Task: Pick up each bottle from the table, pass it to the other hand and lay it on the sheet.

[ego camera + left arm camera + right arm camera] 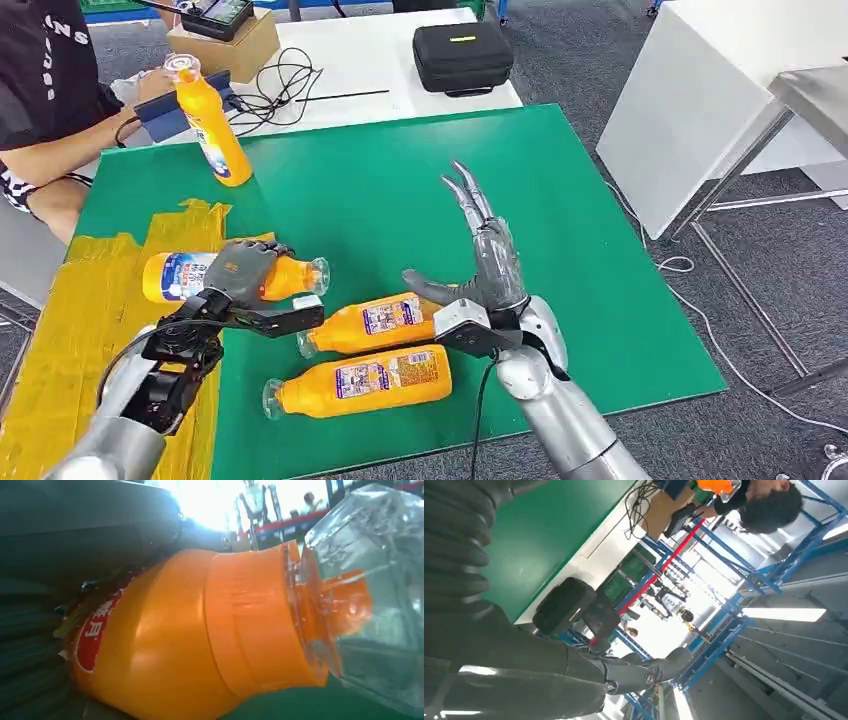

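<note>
So the work surface is a green mat (pixel 420 190) over a table, with a grey carpeted floor (pixel 600 60) around it and a white table (pixel 350 60) behind holding a black case (pixel 463 55), a cardboard box (pixel 225 45) and some loose cables (pixel 275 85). A yellow sheet (pixel 90 300) covers the near-left corner of the mat. The left hand (pixel 240 280) is grasping an orange bottle (pixel 230 277) right at the edge of the yellow sheet, fingers wrapped over its middle; the bottle lies roughly sideways, clear cap pointing away from the sheet toward the mat's centre. The left wrist view gets what the head view can't: a close look at that bottle's orange shoulder, a red label and the see-through cap. The right hand (pixel 480 260) is holding nothing, fingers stretched out straight and apart, palm facing the sheet, raised over the mat. Two more orange bottles lie on the mat just beside the sheet, second bottle (pixel 375 322) and third bottle (pixel 365 382), both lengthwise across the mat with caps pointing toward the sheet. A person (pixel 50 110) at the mat's far-left corner sits near a fourth bottle (pixel 212 125), which stands cap up. The right wrist view adds blue shelving (pixel 724 580) and ceiling lights across the room.
</note>
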Controlling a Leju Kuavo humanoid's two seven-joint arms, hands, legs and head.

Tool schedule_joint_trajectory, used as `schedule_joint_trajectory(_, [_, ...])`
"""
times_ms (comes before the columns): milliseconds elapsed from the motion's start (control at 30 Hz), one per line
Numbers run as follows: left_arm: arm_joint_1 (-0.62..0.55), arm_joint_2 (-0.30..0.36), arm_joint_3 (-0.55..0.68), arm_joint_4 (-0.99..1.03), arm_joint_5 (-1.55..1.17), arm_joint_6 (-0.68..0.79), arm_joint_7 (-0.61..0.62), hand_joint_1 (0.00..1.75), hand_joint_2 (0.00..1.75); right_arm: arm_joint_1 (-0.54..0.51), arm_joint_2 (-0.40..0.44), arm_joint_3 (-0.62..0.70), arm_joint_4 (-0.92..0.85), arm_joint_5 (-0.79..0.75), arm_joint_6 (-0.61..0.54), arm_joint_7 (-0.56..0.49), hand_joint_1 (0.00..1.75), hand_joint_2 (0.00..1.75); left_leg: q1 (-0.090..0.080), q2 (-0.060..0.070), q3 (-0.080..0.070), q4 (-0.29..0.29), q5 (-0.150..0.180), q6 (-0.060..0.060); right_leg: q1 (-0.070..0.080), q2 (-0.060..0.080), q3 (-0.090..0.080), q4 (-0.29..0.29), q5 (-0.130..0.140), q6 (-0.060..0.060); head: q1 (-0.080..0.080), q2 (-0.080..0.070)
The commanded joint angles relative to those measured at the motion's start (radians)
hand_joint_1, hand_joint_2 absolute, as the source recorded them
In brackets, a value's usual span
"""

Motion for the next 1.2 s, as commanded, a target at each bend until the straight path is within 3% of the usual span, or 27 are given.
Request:
schedule_joint_trajectory(33, [-0.108,-0.004,-0.07,0.277,0.001,-0.016,0.035,1.75,1.75,-0.043,-0.01,-0.009,0.06,-0.012,0.013,0.015,0.0,1.75,0.002,0.001,0.003,0.001,-0.002,-0.003,0.002,0.0,0.004,0.0,-0.002,-0.002,0.0,0.0])
schedule_joint_trajectory(267, [-0.095,0.021,-0.043,0.325,-0.085,0.022,0.185,1.75,1.75,0.001,-0.002,-0.011,0.033,0.016,0.043,0.031,0.0,1.75,0.002,0.002,0.004,0.0,-0.002,-0.003,0.002,0.0,0.004,-0.001,-0.001,-0.002,0.0,0.0])
schedule_joint_trajectory(500, [-0.101,0.021,-0.04,0.332,-0.089,0.02,0.186,1.75,1.75,-0.001,0.0,-0.012,0.034,0.018,0.045,0.031,0.0,1.75,0.003,0.003,0.004,0.001,-0.002,-0.003,0.003,0.001,0.004,0.0,-0.001,-0.002,0.0,0.0])
schedule_joint_trajectory(633, [-0.116,0.021,-0.028,0.361,-0.163,0.024,0.29,1.75,1.75,-0.009,0.01,-0.013,0.043,0.036,0.054,0.041,0.0,1.75,0.003,0.003,0.003,0.001,-0.002,-0.004,0.003,0.001,0.004,0.0,-0.001,-0.002,0.0,0.0])
schedule_joint_trajectory(833, [-0.127,0.016,0.032,0.379,-0.201,0.038,0.329,1.75,1.75,-0.009,0.022,-0.014,0.052,0.049,0.062,0.058,0.0,1.75,0.003,0.003,0.003,0.001,-0.002,-0.004,0.003,0.001,0.003,0.0,-0.001,-0.003,0.0,0.0])
schedule_joint_trajectory(867, [-0.123,0.017,0.034,0.374,-0.201,0.048,0.334,1.68,1.75,-0.009,0.025,-0.013,0.057,0.049,0.064,0.059,0.0,1.75,0.002,0.002,0.003,0.0,-0.001,-0.003,0.002,0.001,0.003,0.0,-0.001,-0.002,0.0,0.0])
schedule_joint_trajectory(900, [-0.117,0.019,0.032,0.362,-0.201,0.072,0.34,0.02,1.75,-0.009,0.027,-0.014,0.059,0.05,0.064,0.06,0.0,1.75,0.003,0.003,0.004,0.001,-0.002,-0.004,0.003,0.001,0.004,0.0,-0.001,-0.003,0.0,0.0])
schedule_joint_trajectory(1200, [-0.118,0.018,0.038,0.355,-0.201,0.077,0.351,0.0,1.75,-0.022,0.032,-0.013,0.06,0.053,0.076,0.067,0.0,1.75,0.003,0.003,0.003,0.001,-0.002,-0.004,0.004,0.001,0.003,0.0,-0.001,-0.003,0.0,0.0])
